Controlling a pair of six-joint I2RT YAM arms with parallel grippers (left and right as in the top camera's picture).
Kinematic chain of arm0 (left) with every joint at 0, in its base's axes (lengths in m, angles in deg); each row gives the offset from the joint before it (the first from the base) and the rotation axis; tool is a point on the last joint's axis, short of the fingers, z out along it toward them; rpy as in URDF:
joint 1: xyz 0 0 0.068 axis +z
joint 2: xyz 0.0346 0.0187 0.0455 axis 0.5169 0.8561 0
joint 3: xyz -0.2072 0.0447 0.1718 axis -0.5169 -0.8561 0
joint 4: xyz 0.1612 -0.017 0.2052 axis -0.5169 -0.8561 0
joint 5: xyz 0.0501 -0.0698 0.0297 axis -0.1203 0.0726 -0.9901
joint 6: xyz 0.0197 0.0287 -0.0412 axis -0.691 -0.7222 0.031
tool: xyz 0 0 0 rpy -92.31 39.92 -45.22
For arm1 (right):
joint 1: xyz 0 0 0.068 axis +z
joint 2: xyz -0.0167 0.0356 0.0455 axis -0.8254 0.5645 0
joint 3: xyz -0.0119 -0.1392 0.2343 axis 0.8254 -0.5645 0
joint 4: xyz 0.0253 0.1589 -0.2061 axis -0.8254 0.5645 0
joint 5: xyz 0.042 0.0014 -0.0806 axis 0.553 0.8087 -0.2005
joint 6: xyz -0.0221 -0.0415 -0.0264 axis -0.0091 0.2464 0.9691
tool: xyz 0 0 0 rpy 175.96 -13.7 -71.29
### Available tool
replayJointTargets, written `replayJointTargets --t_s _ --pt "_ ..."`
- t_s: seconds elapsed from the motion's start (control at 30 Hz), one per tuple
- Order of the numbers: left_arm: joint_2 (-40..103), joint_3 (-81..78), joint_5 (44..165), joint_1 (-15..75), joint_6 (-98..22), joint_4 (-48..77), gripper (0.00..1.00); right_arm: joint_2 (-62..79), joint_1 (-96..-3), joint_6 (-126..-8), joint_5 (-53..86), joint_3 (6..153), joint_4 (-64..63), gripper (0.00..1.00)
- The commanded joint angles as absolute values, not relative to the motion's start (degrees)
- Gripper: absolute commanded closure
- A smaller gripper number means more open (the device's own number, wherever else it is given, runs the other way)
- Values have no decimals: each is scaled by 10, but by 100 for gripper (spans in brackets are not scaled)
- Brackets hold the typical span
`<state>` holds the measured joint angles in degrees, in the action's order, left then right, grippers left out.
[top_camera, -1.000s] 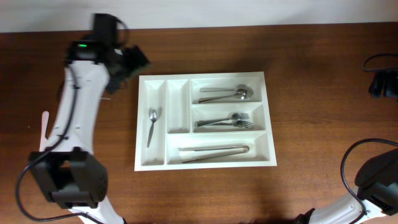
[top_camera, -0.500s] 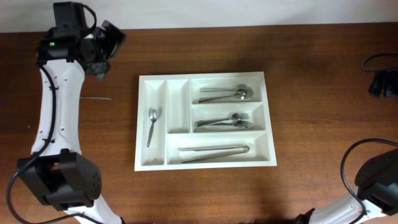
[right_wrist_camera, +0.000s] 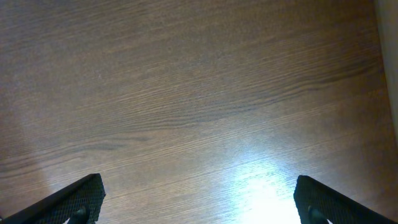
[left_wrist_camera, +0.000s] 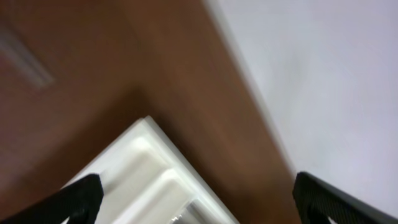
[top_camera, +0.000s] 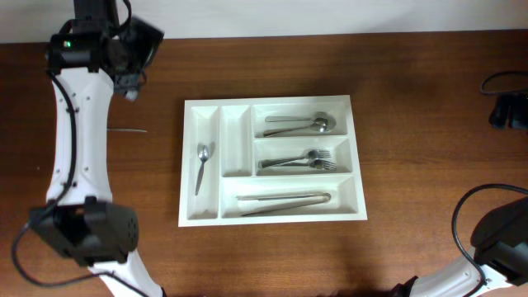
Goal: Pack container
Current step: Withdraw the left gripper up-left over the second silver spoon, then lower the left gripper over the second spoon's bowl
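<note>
my left gripper (top_camera: 136, 51) and right gripper (right_wrist_camera: 199, 196) both gape empty, so i judge i'm between placements; next comes reaching the thin piece (top_camera: 128, 129) near the tray (top_camera: 272, 221)

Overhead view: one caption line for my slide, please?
White container packed with spoons, forks, tongs; left claw open, away from it.

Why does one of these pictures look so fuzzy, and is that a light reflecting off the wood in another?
Overhead: evenly lit and sharp, every compartment of the container reads clearly. Left wrist: smeared and soft, the container's corner is just a white blur. Right wrist: crisp grain on the table, with a bright glare patch low in the frame.
</note>
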<state>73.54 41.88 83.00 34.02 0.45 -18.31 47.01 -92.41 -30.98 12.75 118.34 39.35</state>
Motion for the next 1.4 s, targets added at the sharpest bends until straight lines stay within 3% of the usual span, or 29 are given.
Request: replayJointTargets --t_s 0.0,0.6,1.37 --pt "801 433 820 374 18 -231 0 469 -928 -314 127 1184 394 1" --pt "875 433 722 431 134 -313 0 469 -928 -314 127 1184 394 1" --pt "945 433 702 482 146 -314 0 469 -928 -314 127 1184 394 1"
